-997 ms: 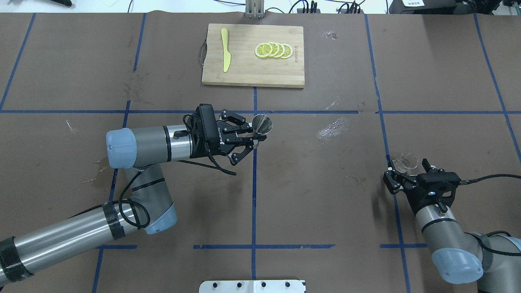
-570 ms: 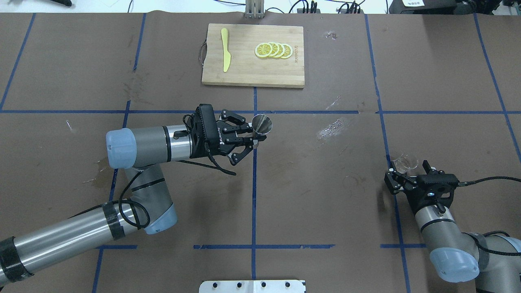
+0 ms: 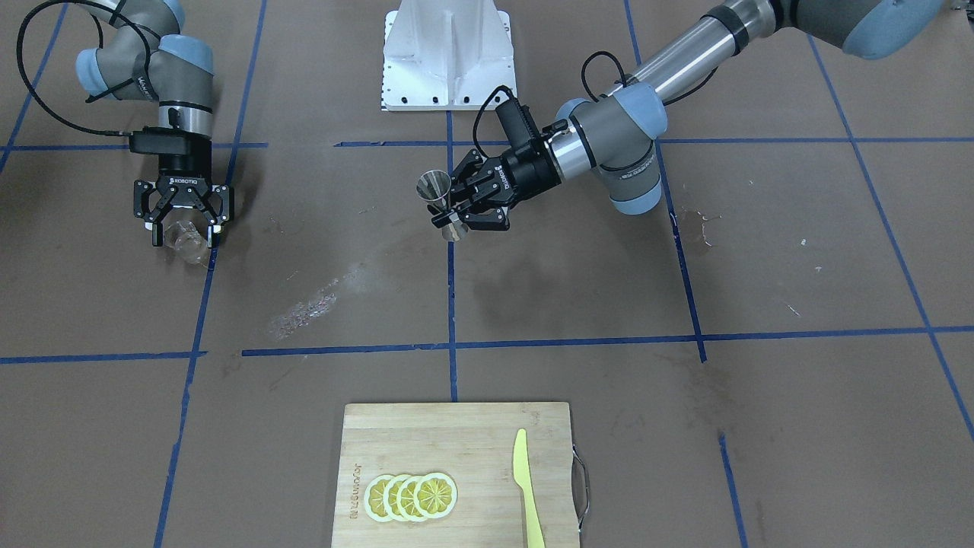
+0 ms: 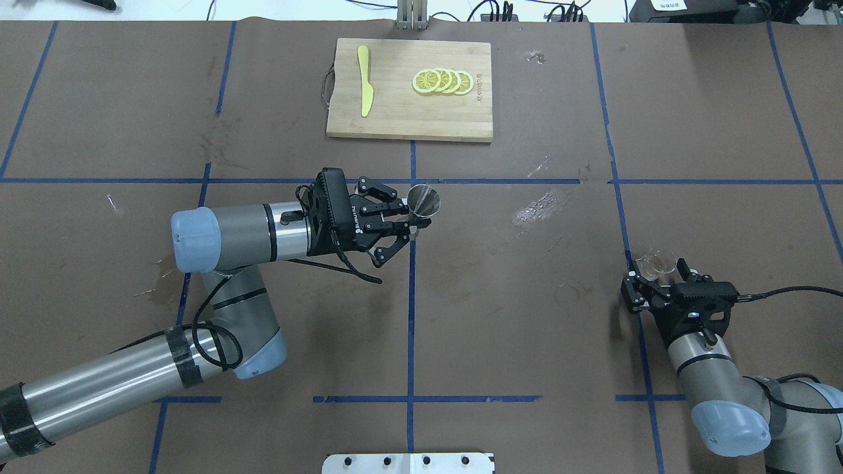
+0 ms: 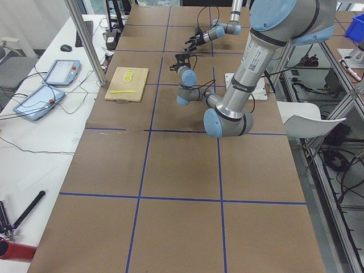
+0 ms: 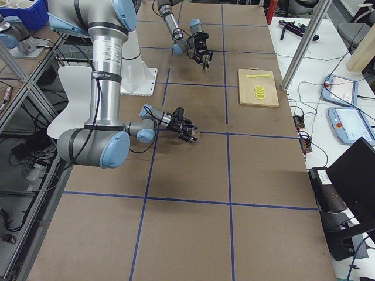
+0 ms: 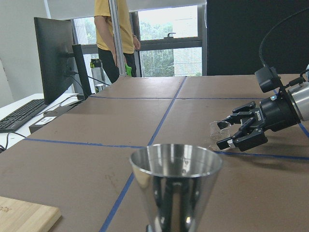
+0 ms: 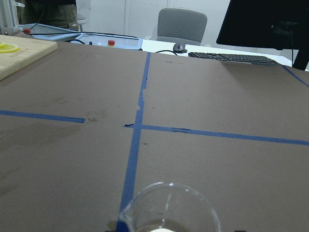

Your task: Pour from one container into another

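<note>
The left tool (image 4: 413, 226) is clenched on the narrow waist of the silver jigger (image 4: 425, 199), holding it mouth-up above the brown surface (image 4: 527, 329), near the bamboo cutting board (image 4: 402, 122) on the robot's side. The right tool (image 4: 656, 275) is closing around the clear glass cup (image 4: 655, 263), well apart from the board toward the robot's right. Whether the cup touches the surface cannot be told.

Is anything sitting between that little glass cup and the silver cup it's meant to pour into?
Nothing visible does. Only bare table lies between the glass cup at the right pincer and the jigger in the left pincer. The cutting board lies well off that path.
</note>
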### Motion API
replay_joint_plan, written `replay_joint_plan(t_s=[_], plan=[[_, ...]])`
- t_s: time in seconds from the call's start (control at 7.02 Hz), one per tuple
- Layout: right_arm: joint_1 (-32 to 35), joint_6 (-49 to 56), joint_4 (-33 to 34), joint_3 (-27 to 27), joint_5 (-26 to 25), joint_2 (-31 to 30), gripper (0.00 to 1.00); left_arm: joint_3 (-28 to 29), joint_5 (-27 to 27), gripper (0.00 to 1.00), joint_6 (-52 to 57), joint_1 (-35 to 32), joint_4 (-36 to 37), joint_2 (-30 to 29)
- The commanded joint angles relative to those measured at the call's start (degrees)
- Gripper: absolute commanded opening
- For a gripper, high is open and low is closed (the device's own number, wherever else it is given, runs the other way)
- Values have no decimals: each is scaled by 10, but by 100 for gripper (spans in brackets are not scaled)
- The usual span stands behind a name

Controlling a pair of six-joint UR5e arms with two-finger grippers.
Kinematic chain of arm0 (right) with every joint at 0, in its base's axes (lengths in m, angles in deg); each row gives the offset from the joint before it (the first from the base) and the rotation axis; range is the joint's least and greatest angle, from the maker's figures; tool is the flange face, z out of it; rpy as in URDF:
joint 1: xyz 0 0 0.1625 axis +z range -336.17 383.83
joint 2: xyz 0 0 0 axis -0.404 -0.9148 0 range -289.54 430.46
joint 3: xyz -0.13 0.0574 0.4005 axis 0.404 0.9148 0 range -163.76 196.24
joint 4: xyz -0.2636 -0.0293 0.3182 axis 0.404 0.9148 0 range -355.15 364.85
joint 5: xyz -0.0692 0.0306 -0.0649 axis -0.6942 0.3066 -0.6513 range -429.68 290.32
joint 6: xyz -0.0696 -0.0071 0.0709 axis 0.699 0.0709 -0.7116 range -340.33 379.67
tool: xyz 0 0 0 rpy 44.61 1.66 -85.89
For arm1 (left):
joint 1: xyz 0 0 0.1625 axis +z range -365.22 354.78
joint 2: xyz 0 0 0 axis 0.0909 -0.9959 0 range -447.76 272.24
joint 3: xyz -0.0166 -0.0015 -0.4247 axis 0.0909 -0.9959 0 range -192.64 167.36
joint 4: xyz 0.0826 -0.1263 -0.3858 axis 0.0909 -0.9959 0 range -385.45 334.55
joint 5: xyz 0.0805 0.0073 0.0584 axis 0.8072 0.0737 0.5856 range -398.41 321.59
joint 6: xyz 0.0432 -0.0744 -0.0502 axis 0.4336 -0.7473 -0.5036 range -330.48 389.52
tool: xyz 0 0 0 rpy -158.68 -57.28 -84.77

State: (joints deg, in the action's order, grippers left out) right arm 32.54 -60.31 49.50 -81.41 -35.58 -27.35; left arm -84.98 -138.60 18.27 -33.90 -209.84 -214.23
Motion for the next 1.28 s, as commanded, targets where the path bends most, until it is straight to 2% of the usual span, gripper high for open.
replay_joint_plan(t_s=[0.0, 0.14, 0.28, 0.43, 0.85, 1.0, 1.14], plan=[[0, 0, -1, -1, 0, 1, 40, 0, 0, 0, 0, 0, 0, 0], [1, 0, -1, -2, 0, 1, 40, 0, 0, 0, 0, 0, 0, 1], [1, 0, -1, -3, 0, 2, 26, 0, 0, 0, 0, 0, 0, 1], [1, 5, -1, -3, -11, 1, 0, -1, 0, 0, 0, 0, 0, 3], [3, 18, -2, -7, -17, 6, 0, -1, 4, 0, 0, 0, 0, 4], [3, 17, -17, -5, -27, 7, 0, -1, 4, 0, 0, 0, 0, 4], [12, 54, -76, -5, -31, 6, 0, -1, 4, 0, 0, 0, 0, 4]])
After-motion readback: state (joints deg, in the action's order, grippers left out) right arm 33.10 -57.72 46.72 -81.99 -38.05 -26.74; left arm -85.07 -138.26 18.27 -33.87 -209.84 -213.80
